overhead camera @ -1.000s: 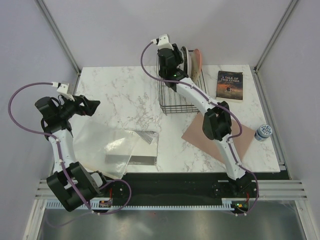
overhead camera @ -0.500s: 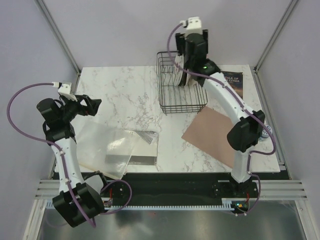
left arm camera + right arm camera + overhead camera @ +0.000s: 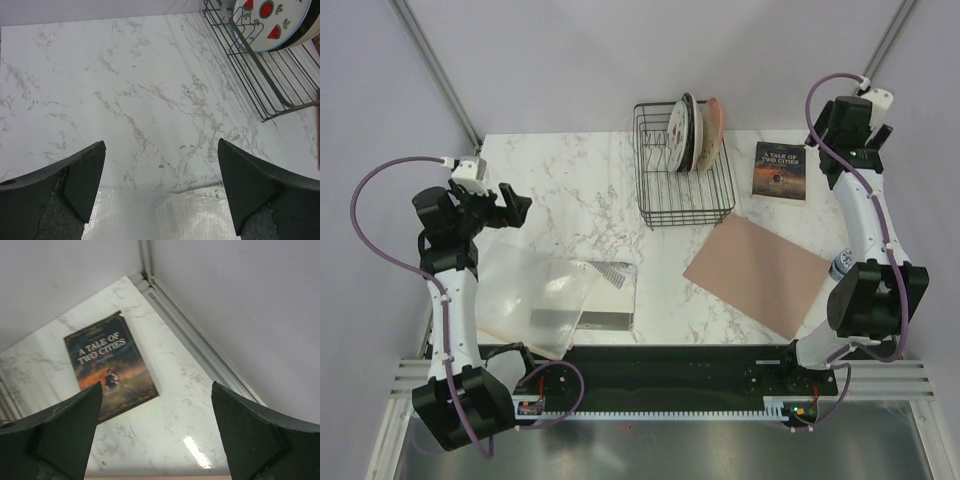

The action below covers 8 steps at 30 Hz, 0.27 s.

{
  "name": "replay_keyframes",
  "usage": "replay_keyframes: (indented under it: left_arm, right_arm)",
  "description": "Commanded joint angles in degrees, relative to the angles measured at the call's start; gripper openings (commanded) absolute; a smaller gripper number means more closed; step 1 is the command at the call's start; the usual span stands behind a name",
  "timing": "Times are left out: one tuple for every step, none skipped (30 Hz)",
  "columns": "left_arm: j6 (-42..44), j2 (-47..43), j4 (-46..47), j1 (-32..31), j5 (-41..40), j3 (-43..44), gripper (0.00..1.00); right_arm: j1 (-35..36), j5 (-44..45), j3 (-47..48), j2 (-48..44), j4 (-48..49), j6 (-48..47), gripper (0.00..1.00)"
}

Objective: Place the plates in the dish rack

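Right claw (image 3: 842, 140) spread, empty, over far-right corner — well apart from dish rack (image 3: 685, 205); plates (image 3: 695, 130) stand on edge there, propped by prongs | left wrist: left claw (image 3: 161, 142) spread above bare surface (image 3: 125, 75) | right wrist: book (image 3: 107, 370) below.

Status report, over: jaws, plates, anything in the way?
Left gripper: jaws open, empty. Right gripper: jaws open, empty, above book. Plates upright in dish rack. Nothing blocks rack.

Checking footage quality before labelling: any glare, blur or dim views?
Top external: even light, sharp, wires of the rack distinct. Left wrist: bright, veins of the table crisp. Right wrist: dimmer, the book slightly soft though its title reads, one small glare spot on the marble near the bottom.
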Motion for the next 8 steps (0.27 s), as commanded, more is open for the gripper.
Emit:
replay_keyframes:
  left_arm:
    - [1.3, 1.7, -1.1, -2.6, -6.0, 2.5, 1.00]
    - [1.3, 2.0, -1.0, -3.3, -6.3, 2.8, 1.00]
    - [1.3, 2.7, -1.1, -3.7, -6.4, 3.0, 1.00]
    - [1.7, 4.0, -1.1, -4.1, -6.3, 3.4, 1.00]
    - [1.7, 4.6, -1.1, -4.7, -6.4, 4.0, 1.00]
    - [1.7, 5.4, -1.1, -5.0, -6.3, 4.5, 1.00]
    - [2.0, 5.9, -1.2, -5.3, -6.2, 4.8, 1.00]
    - [2.1, 7.0, -1.3, -5.7, -6.2, 5.7, 1.00]
  right_arm:
    - [-2.8, 0.0, -2.7, -4.7, -5.8, 5.9, 0.97]
    - [-3.1, 0.2, -2.9, -4.7, -6.8, 6.1, 0.98]
    - [-3.3, 0.6, -3.4, -4.9, -7.7, 6.1, 0.98]
    - [-3.4, 0.1, -4.1, -5.3, -8.0, 5.6, 0.98]
    - [-3.5, -0.2, -5.0, -5.6, -7.8, 5.2, 0.98]
    - [-3.4, -0.2, -6.5, -6.2, -7.4, 5.2, 0.98]
    - [-3.5, -0.7, -7.1, -6.4, -7.0, 5.4, 0.98]
    - [-3.5, -0.7, -7.5, -6.6, -6.8, 5.7, 0.98]
